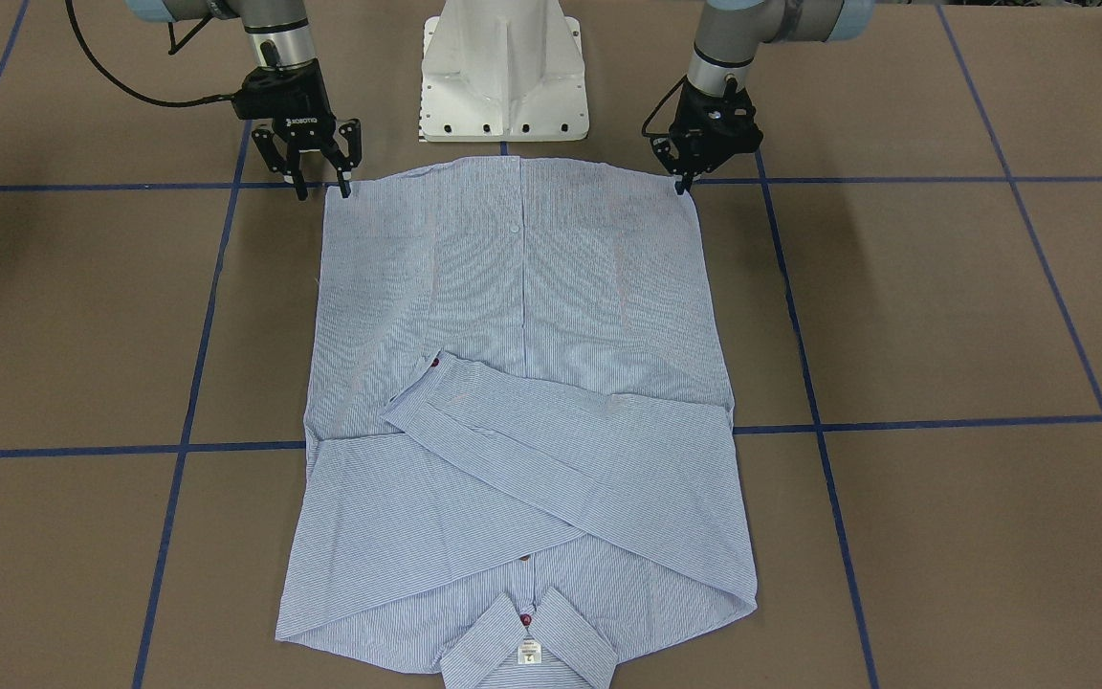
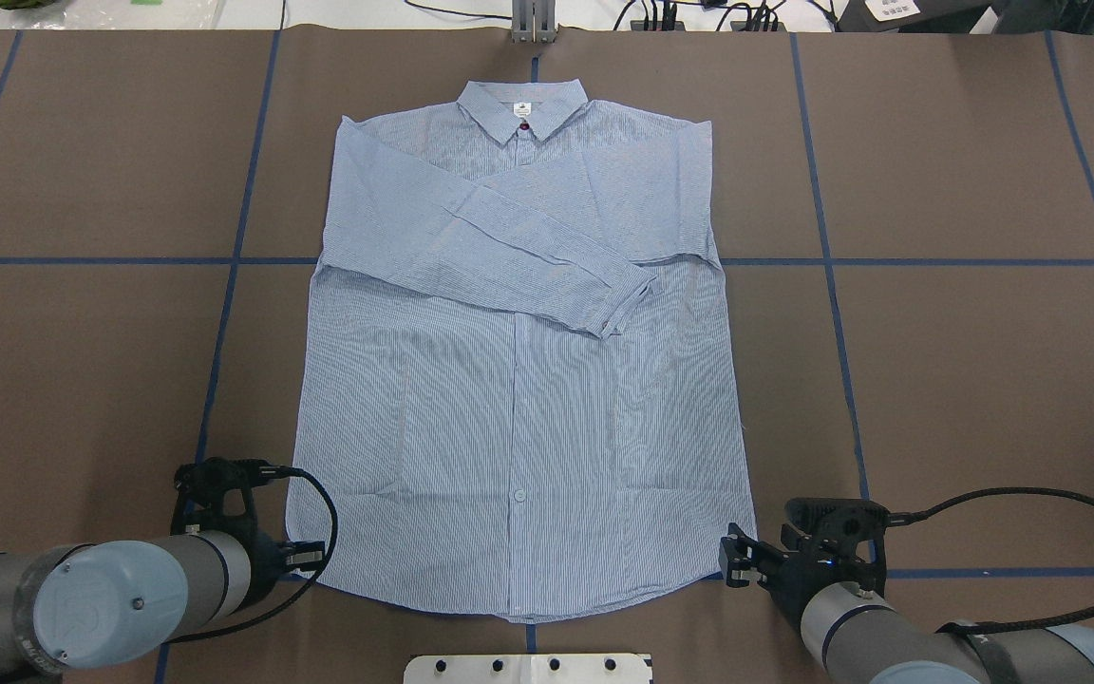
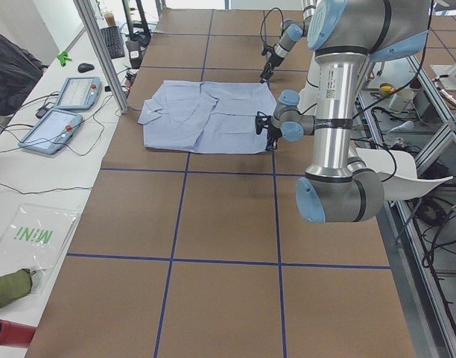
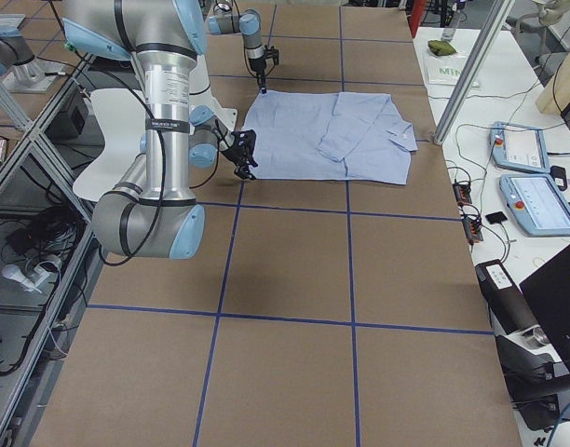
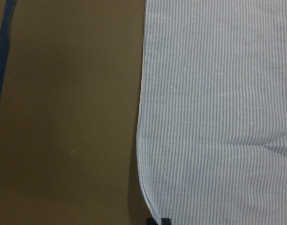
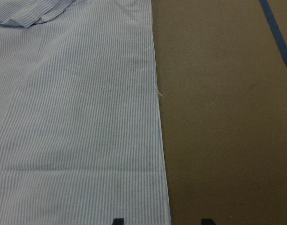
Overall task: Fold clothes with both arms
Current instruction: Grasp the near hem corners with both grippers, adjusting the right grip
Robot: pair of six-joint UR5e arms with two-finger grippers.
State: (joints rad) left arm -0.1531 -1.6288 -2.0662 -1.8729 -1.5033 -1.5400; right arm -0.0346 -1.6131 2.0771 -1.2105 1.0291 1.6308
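Soft cloth on a matt brown counter, flanked by metal and plastic.
The shirt (image 2: 518, 418) is thin woven cloth, matt and lightly creased, with a stitched hem and small glossy buttons (image 1: 525, 620) that look like plastic. The counter (image 2: 965, 380) has a dull brown covering like paper or board, faintly grainy close up, crossed by smooth blue tape lines (image 2: 936, 261). The left arm (image 2: 129, 589) and right arm (image 2: 879, 641) are silver-grey metal tubes with a satin sheen, capped in smooth light blue plastic. The left tool (image 1: 681, 184) and right tool (image 1: 324, 191) are black, mostly matt, seemingly hard plastic or coated metal. The black cables (image 2: 1022, 490) look rubbery. The pedestal (image 1: 503, 77) between the arms is white, smooth and slightly glossy.
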